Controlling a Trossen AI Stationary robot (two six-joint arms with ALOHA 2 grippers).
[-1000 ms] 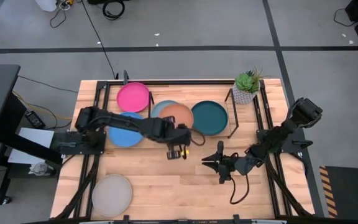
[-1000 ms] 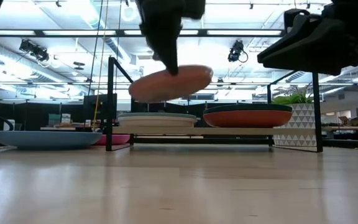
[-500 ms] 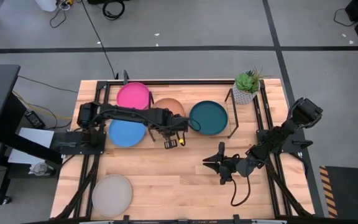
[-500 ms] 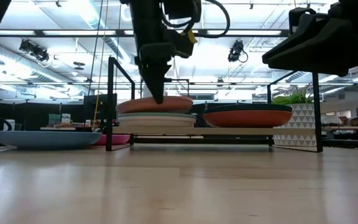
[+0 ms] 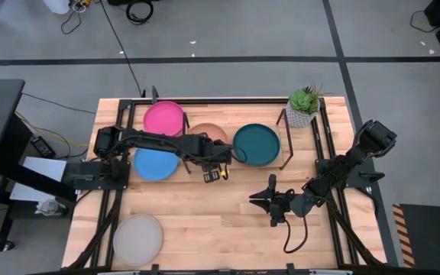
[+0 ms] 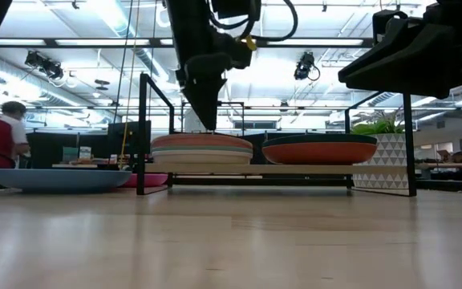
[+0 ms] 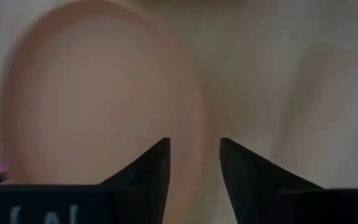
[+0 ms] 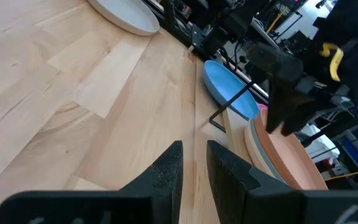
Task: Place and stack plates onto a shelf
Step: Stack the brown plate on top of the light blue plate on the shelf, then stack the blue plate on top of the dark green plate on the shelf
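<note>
1. The left gripper (image 5: 214,163) hangs over the near rim of the tan plate (image 5: 207,133), which sits on top of the left-hand stack on the shelf (image 6: 247,169). From table height the plate lies flat and level on the pile beneath it, and the fingers (image 6: 201,100) point down just above its top edge.

2. Seen from the left wrist, the two fingers stand apart with the plate's rim showing in the gap — parted, holding nothing. So I judge the placing step is at its release: the plate is down.

3. On the right half of the shelf the dark teal plate (image 5: 257,144) rests on an orange plate (image 6: 319,152), a second stack beside the first.

4. Off the shelf are the magenta plate (image 5: 163,118) at the far left, the blue plate (image 5: 155,163) just nearer than it, and the grey plate (image 5: 137,237) alone at the near left corner — these look like the ones left to fetch.

5. The right gripper (image 5: 268,200) waits over bare board near the middle, its fingers only slightly parted and empty.

6. Next, I would expect the left arm to lift clear without dragging the top plate, then swing to the blue plate just beside the shelf; its shallow rim calls for a low, edge-on pinch.
</note>
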